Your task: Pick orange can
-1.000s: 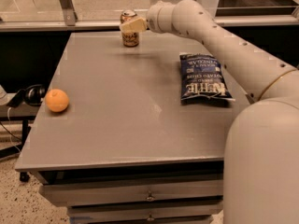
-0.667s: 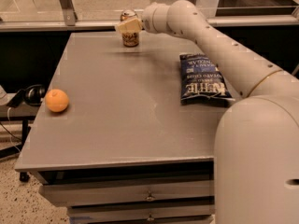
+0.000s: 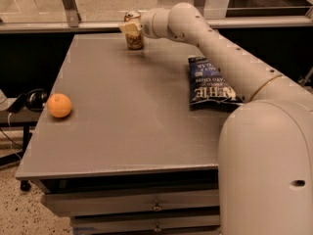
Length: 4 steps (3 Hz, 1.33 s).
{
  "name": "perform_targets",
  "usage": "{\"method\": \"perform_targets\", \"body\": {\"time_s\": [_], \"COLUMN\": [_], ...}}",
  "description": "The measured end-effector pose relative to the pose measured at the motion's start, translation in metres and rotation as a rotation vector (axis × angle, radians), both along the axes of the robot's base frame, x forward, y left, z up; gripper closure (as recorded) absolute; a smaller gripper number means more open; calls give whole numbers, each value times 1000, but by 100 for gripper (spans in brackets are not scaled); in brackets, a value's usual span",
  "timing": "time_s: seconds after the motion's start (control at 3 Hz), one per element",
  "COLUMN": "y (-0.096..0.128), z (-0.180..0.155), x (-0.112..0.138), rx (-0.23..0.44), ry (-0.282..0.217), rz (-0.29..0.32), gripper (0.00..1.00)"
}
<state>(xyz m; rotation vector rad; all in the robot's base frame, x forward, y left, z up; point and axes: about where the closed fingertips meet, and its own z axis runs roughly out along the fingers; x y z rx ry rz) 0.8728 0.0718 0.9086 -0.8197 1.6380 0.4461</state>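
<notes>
Grey table (image 3: 127, 111) in a dim, warm-lit room
Two drawers (image 3: 122, 207) sit under the table's front edge; speckled floor (image 3: 10, 217) shows below its left corner; a glass partition (image 3: 29, 1) with a metal rail (image 3: 49, 26) runs behind its far edge, where the gripper (image 3: 131, 29) hangs

Pincer (image 3: 130, 28) farther left, at orange can (image 3: 135, 42)
</notes>
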Motion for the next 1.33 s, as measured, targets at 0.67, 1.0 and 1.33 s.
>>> {"method": "perform_targets", "body": {"time_s": [0.67,1.0,1.33], "y": [2,-6,-3], "z": [3,29,56], "x": [-13,-35,-82], "rx": [35,126,272], "ry": [19,47,126], "rz": [32,95,238], "gripper": [88,100,100]}}
